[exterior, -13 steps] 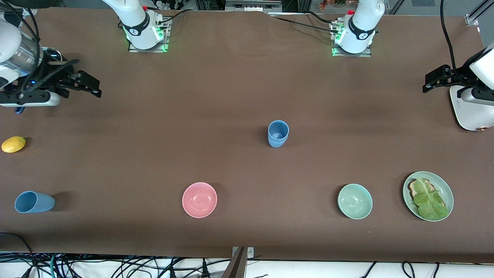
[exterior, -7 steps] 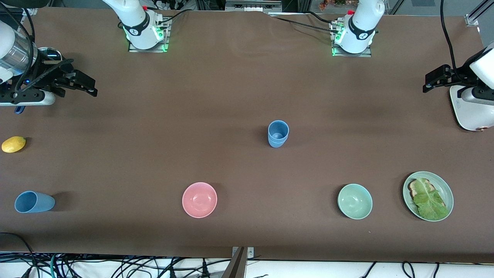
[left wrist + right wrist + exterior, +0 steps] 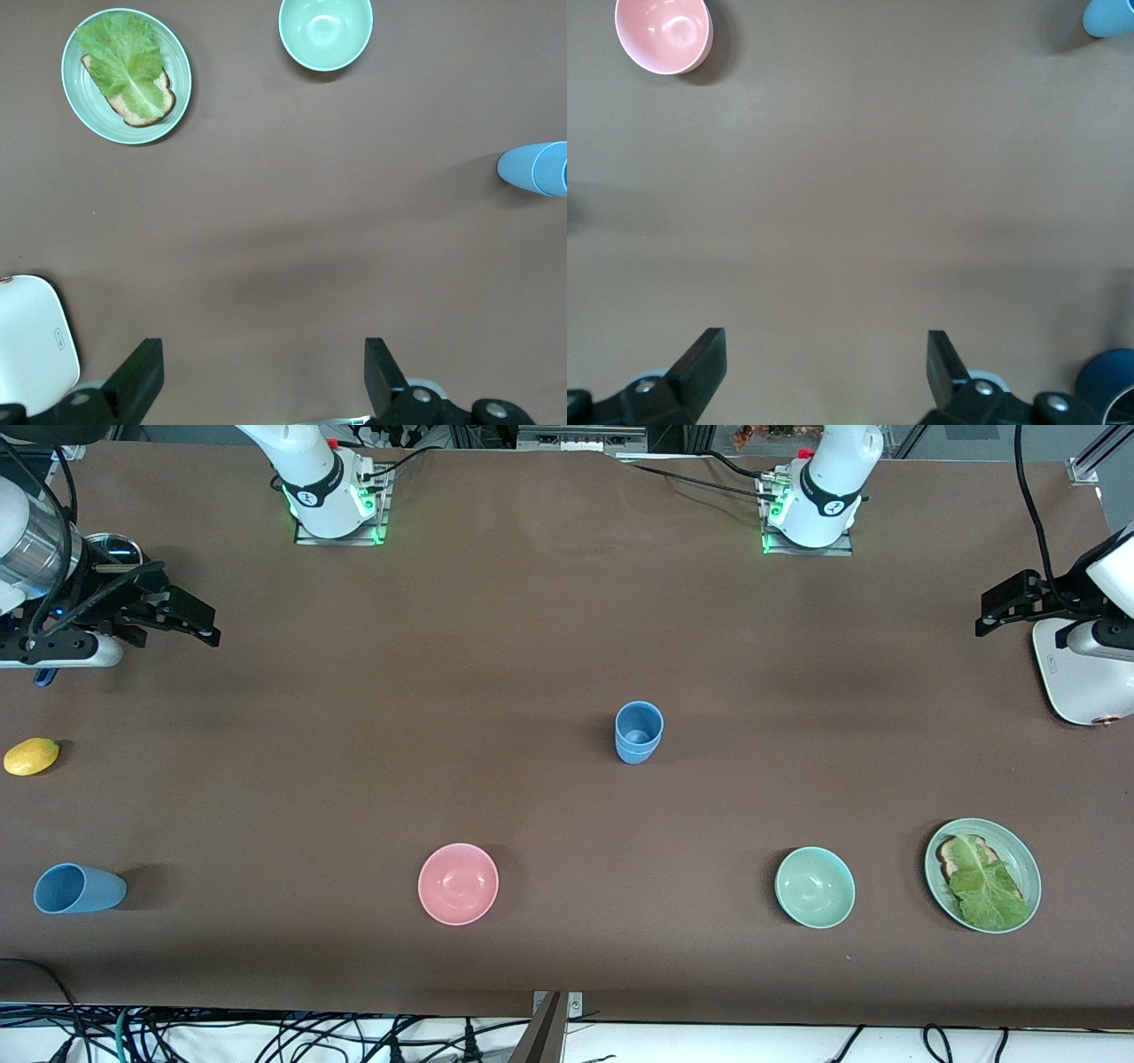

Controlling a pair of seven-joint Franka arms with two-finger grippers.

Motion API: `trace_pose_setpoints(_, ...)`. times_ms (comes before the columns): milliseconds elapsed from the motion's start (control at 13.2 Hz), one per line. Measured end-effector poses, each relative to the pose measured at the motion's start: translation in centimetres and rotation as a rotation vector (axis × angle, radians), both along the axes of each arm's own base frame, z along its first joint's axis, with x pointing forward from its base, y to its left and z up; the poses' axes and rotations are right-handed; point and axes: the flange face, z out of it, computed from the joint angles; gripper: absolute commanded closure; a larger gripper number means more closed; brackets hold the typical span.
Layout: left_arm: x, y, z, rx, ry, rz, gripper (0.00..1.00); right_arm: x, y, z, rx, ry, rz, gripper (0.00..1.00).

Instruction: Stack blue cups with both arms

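Note:
Two blue cups (image 3: 639, 732) stand nested, one in the other, upright near the middle of the table; they also show in the left wrist view (image 3: 534, 168). A third blue cup (image 3: 78, 888) is at the right arm's end, near the front edge, and shows in the right wrist view (image 3: 1109, 16); it lies on its side. My right gripper (image 3: 205, 622) hangs open and empty over bare table at the right arm's end (image 3: 824, 363). My left gripper (image 3: 997, 609) hangs open and empty over the left arm's end (image 3: 261, 367).
A pink bowl (image 3: 458, 883), a green bowl (image 3: 815, 887) and a green plate (image 3: 1023, 859) with toast and lettuce sit along the front. A lemon (image 3: 31, 755) and a dark-blue pot (image 3: 1109, 385) are at the right arm's end. A white appliance (image 3: 1076, 677) sits under the left gripper.
The right gripper has drawn back a little toward the right arm's end of the table. The left gripper has shifted very slightly. The cups have not moved.

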Motion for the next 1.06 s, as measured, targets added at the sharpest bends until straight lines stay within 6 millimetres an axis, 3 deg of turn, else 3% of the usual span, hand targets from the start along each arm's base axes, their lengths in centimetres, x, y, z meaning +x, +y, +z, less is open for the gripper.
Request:
trace_pose_setpoints(532, -0.6, 0.1, 2.3, 0.001, -0.019, 0.003, 0.0, 0.0, -0.6, 0.0, -0.043, 0.002, 0.058, 0.0)
trace_pose_setpoints(1064, -0.6, 0.3, 2.3, 0.001, -0.016, 0.006, 0.0, -0.1, -0.6, 0.0, -0.044, 0.01, 0.063, 0.0)
